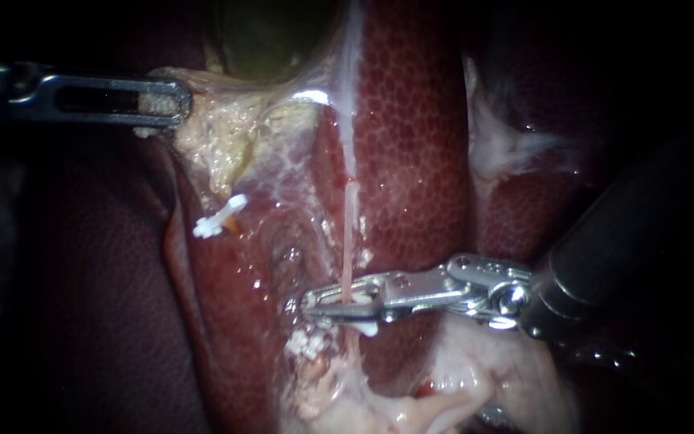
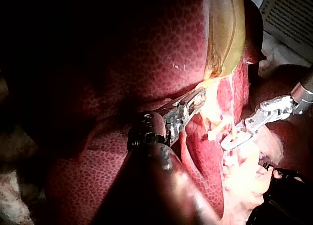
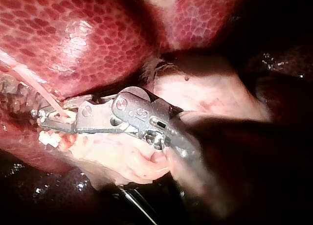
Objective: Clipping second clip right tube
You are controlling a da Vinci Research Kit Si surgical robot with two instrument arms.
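A thin pink right tube [image 1: 350,233] runs down over the liver [image 1: 411,137]. My right instrument [image 1: 324,305] comes in from the right, and its jaws lie close together across this tube, one on each side. A white clip [image 1: 366,327] shows just below those jaws. In the right wrist view the tube [image 3: 44,95] enters the jaws of the right instrument [image 3: 51,118]. Another white clip [image 1: 218,217] sits on the left tube. My left instrument [image 1: 166,100] is shut on pale tissue [image 1: 218,128] below the gallbladder [image 1: 267,32], holding it to the left.
Pale fatty tissue [image 1: 459,386] lies under the right instrument's shaft. White clips cling below the jaws. The left wrist view shows both instruments, left [image 2: 195,100] and right [image 2: 238,137], close together over the liver [image 2: 146,63].
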